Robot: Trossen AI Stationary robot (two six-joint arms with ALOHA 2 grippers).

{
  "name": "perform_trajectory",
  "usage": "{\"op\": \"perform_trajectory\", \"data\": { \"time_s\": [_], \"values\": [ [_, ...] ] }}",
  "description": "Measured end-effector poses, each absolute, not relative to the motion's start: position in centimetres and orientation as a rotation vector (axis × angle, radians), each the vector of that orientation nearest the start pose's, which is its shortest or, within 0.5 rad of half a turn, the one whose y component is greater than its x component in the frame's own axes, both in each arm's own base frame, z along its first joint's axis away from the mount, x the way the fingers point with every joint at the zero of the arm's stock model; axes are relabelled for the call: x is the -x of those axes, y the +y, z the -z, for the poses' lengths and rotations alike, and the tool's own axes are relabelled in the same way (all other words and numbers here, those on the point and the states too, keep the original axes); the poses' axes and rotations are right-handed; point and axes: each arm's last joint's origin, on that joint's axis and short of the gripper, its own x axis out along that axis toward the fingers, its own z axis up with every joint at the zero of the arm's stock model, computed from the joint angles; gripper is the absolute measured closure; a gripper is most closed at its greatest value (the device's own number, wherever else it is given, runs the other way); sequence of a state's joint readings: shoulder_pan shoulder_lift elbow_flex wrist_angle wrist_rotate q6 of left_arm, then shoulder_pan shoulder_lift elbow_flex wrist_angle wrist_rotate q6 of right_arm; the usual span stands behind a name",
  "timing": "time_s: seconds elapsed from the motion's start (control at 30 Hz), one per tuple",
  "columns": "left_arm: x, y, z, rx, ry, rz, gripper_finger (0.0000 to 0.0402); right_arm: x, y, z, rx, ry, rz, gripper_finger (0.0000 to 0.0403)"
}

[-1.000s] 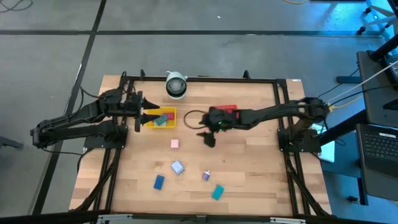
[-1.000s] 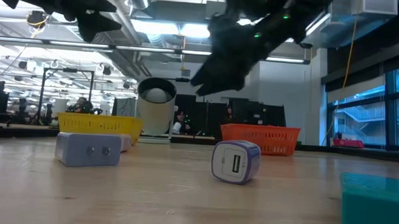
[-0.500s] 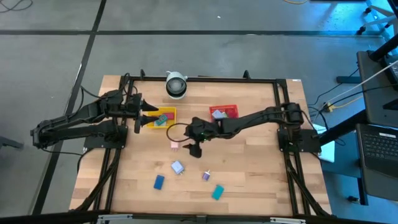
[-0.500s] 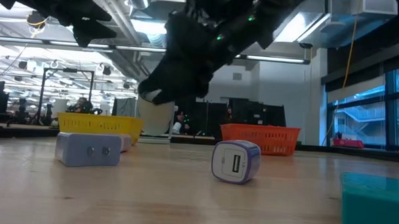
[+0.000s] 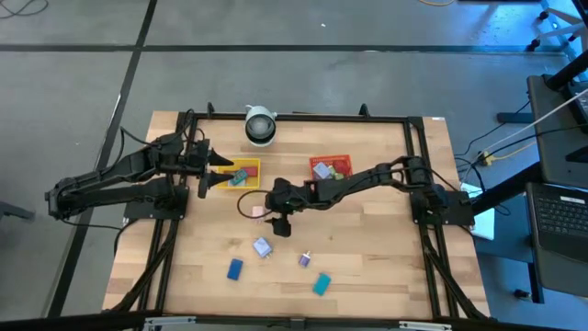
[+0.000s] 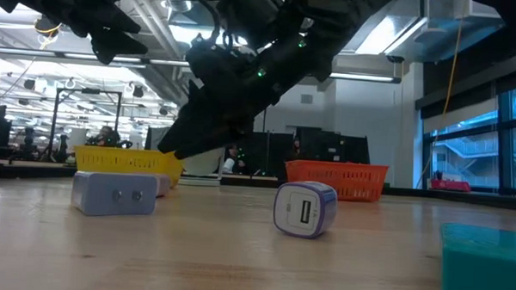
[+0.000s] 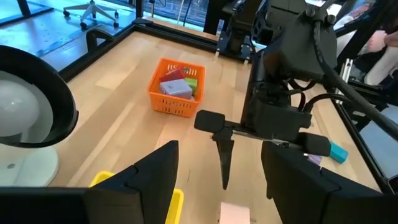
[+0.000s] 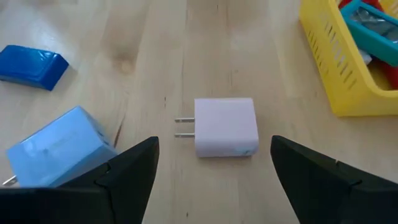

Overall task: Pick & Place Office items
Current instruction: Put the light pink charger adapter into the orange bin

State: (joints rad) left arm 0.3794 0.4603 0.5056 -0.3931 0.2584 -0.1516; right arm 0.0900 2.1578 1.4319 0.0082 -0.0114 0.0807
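My right gripper (image 8: pixel 214 149) is open and hovers over a pink plug-in charger (image 8: pixel 225 126) that lies flat on the table, one finger on either side of it and clear of it. In the high view that gripper (image 5: pixel 278 221) is just right of the pink charger (image 5: pixel 258 212). A light blue block (image 5: pixel 263 246), a blue one (image 5: pixel 234 268), a purple one (image 5: pixel 304 260) and a teal one (image 5: pixel 321 284) lie nearer the front edge. My left gripper (image 5: pixel 220 165) is open and waits above the yellow tray (image 5: pixel 241 175).
The yellow tray (image 8: pixel 339 68) with several pieces stands just beyond the pink charger. The red tray (image 5: pixel 331 167), with pieces inside, sits to the right. A white round device (image 5: pixel 260 125) stands at the far edge. Bare wood lies right of the teal block.
My right gripper has moved from beside the red tray toward the table's left and near edge and has come down over the pink charger. Its arm has stretched out across the middle of the table. The pieces on the table have stayed put.
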Motion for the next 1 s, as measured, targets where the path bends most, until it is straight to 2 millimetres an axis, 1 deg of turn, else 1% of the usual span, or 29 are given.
{"op": "perform_trajectory", "data": {
  "time_s": [0.27,0.33,0.4,0.47,0.53,0.6,0.7,0.8,0.9,1.0],
  "values": [
    [-11.0,3.6,-25.9,0.255,0.324,-0.141,0.0176,-46.2,3.1,-13.8,-0.092,0.724,-0.036,0.0091],
    [-10.9,3.5,-25.7,0.278,0.348,-0.140,0.0176,-46.2,3.1,-14.2,-0.115,0.719,-0.045,0.0091],
    [-10.9,3.4,-25.1,0.303,0.408,-0.138,0.0176,-46.1,2.9,-15.0,-0.121,0.701,-0.051,0.0091],
    [-11.1,3.3,-24.4,0.324,0.491,-0.132,0.0176,-45.7,2.4,-16.4,-0.110,0.694,-0.043,0.0091],
    [-11.5,3.0,-23.9,0.344,0.544,-0.119,0.0176,-45.0,1.5,-18.2,-0.084,0.700,-0.007,0.0093],
    [-12.0,2.9,-23.8,0.381,0.552,-0.144,0.0175,-44.2,0.5,-19.9,-0.063,0.706,0.037,0.0100],
    [-13.2,2.7,-23.5,0.422,0.563,-0.147,0.0176,-42.8,-0.8,-22.0,-0.046,0.712,0.063,0.0117],
    [-14.4,2.1,-22.9,0.422,0.611,-0.097,0.0175,-40.5,-2.2,-23.8,-0.047,0.691,0.103,0.0134],
    [-15.6,1.4,-22.0,0.425,0.679,-0.089,0.0175,-37.4,-3.7,-25.2,-0.086,0.656,0.156,0.0145],
    [-16.8,0.8,-20.8,0.408,0.760,-0.102,0.0175,-33.8,-5.0,-26.4,-0.159,0.604,0.193,0.0147]
  ]
}}
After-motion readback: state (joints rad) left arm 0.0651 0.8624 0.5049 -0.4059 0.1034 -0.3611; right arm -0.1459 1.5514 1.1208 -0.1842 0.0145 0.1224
